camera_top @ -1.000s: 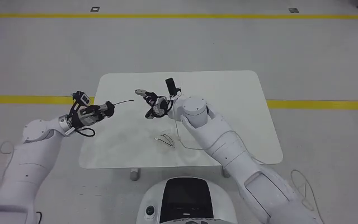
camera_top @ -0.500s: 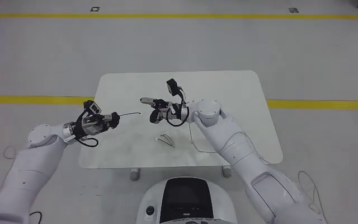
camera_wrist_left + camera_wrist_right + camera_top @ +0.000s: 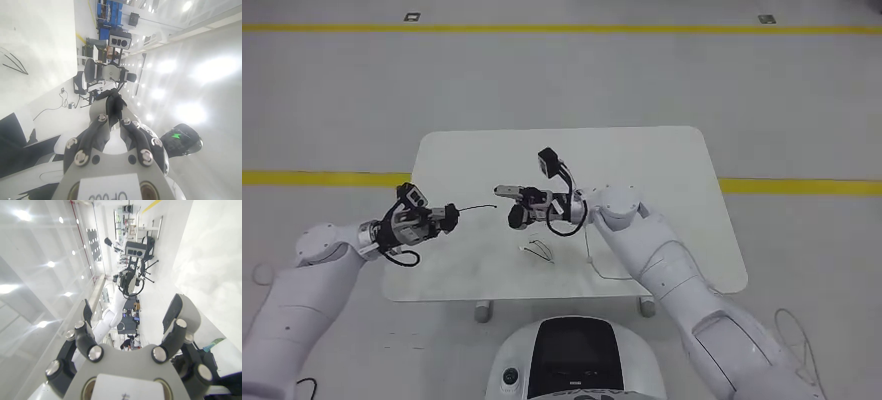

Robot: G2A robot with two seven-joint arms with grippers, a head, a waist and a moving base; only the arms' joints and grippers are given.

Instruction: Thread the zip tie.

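1. The zip tie (image 3: 474,208) pokes out sideways from the left end effector (image 3: 450,215), up over the desk (image 3: 662,170).
2. The left end effector's clenched on its end.
3. The right end effector (image 3: 510,200) is spread wide near the free tip.
4. A couple of spare ties (image 3: 538,250) are lying on the desk.

**Fig.** Room, seen from above. Smooth pale-grey floor (image 3: 342,90) w/ two yellow lines: one (image 3: 542,28) beyond the table's far edge, one (image 3: 802,186) passing under the table's L & R edges. White table (image 3: 672,160), rounded corners. Dark floor plates (image 3: 412,16), (image 3: 767,18) beyond the far line. Wrist views: rows of ceiling lights (image 3: 51,264), blue shelving (image 3: 113,13), office chair (image 3: 79,86), cable (image 3: 49,109) on the floor.
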